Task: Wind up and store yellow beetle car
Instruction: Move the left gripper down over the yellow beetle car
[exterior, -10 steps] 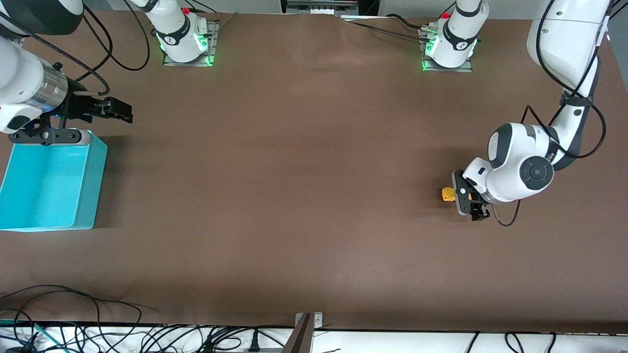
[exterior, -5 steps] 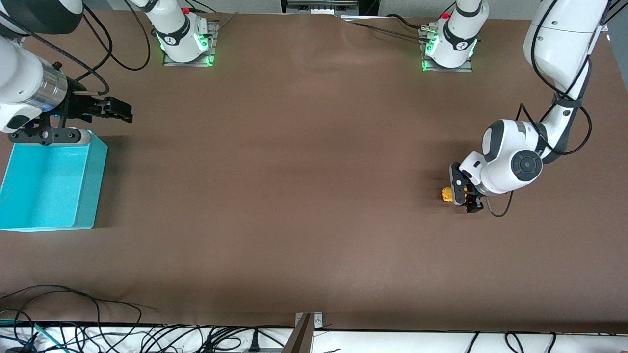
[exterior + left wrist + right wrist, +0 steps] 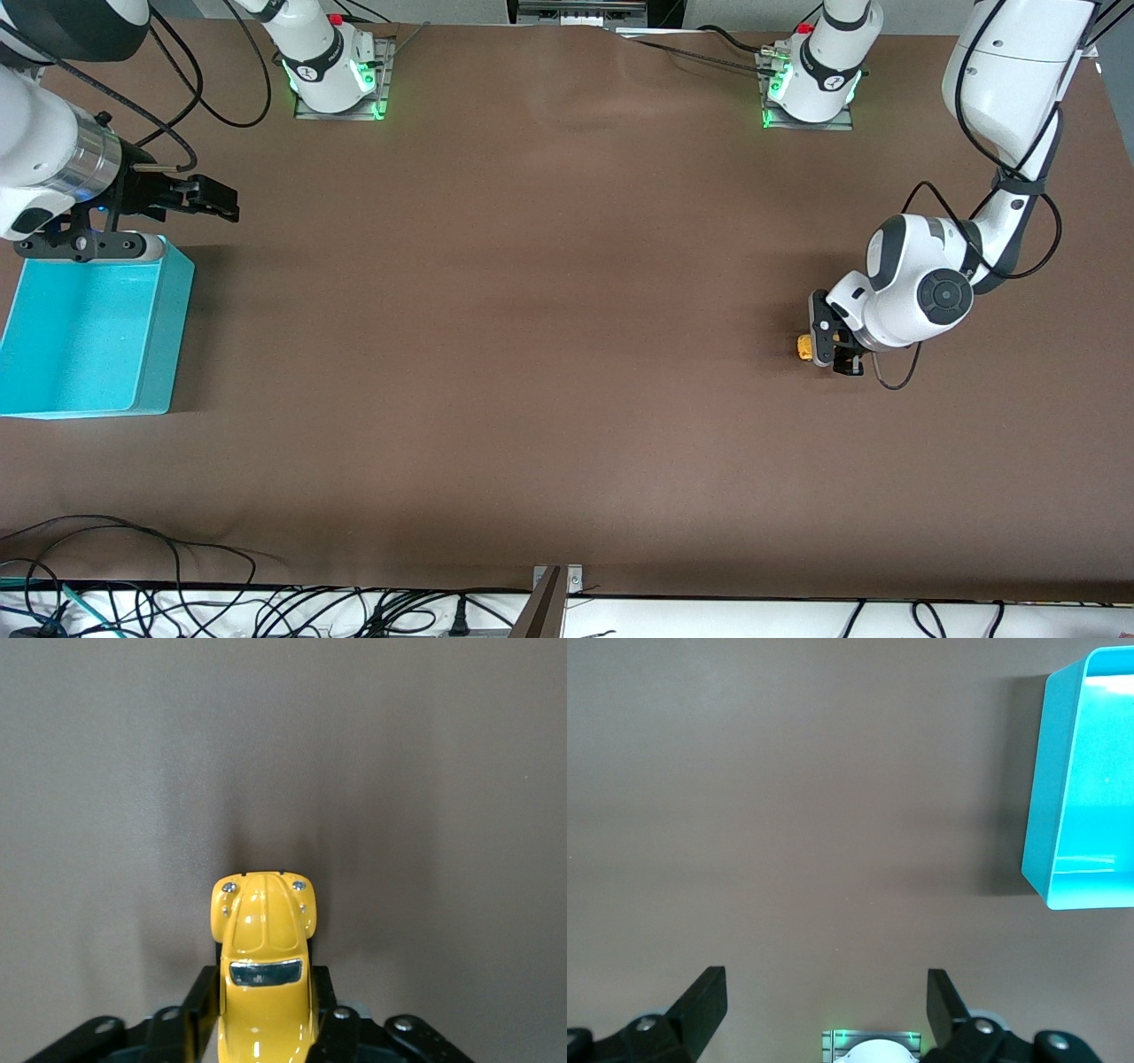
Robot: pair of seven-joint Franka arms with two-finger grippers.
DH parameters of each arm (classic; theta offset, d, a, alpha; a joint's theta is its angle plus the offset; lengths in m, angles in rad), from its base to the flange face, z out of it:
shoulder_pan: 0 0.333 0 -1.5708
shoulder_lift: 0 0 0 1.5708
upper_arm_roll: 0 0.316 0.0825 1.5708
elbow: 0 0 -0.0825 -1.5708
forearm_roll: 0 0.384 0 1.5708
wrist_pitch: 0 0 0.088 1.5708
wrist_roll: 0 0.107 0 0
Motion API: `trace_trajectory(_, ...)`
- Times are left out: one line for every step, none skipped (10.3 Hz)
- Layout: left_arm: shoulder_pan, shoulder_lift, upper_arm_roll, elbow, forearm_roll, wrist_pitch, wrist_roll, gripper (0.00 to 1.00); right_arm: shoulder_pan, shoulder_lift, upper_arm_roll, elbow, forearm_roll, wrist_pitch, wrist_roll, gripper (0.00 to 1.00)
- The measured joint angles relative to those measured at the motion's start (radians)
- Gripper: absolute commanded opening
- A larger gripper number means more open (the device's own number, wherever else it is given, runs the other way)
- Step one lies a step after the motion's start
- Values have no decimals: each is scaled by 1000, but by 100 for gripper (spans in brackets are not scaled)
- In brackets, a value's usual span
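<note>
A brown mat covers the table (image 3: 549, 292) from edge to edge. Loose black cables (image 3: 133, 585) run along the edge nearest the front camera, and both arm bases stand at the other edge, each lit green.

Left gripper (image 3: 831, 341): low at the mat, toward the left arm's end of the table. In the left wrist view its black fingers (image 3: 197, 1014) are at both flanks of the yellow beetle car (image 3: 263, 979), and the gripper (image 3: 263, 1028) is closing on the toy. The car's rounded bonnet and two small headlights project forward past the fingertips; its dark windscreen sits level with them. In the front view only a small yellow part of the car (image 3: 803, 347) shows, at the side of the gripper facing the right arm's end of the table. Whether the wheels rest on the mat cannot be told.

Right gripper (image 3: 205, 198): waiting in the air toward the right arm's end of the table, over bare mat just beside a corner of the turquoise bin (image 3: 168, 337). In the right wrist view the fingers (image 3: 702, 997) of this gripper (image 3: 824, 1001) stand wide apart with nothing between them. The bin (image 3: 1054, 815) appears at the edge of that view, its interior showing only its own blue floor.

The car and the bin are well apart, near opposite ends of the table.
</note>
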Motion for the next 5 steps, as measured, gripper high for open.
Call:
trace_trajectory(0, 0, 0, 0, 0, 0, 5, 8, 0, 0, 0, 0, 0, 0, 0, 100)
trace_trajectory(0, 0, -1, 0, 0, 0, 7, 8, 0, 0, 0, 0, 0, 0, 0, 100)
trace_trajectory(0, 0, -1, 0, 0, 0, 8, 8, -1, 0, -1, 1, 0, 1, 0, 100)
trace_trajectory(0, 0, -2, 0, 0, 0, 12, 8, -1, 0, -2, 2, 0, 1, 0, 100)
trace_trajectory(1, 0, -2, 0, 0, 0, 17, 8, -1, 0, -2, 2, 0, 2, 0, 100)
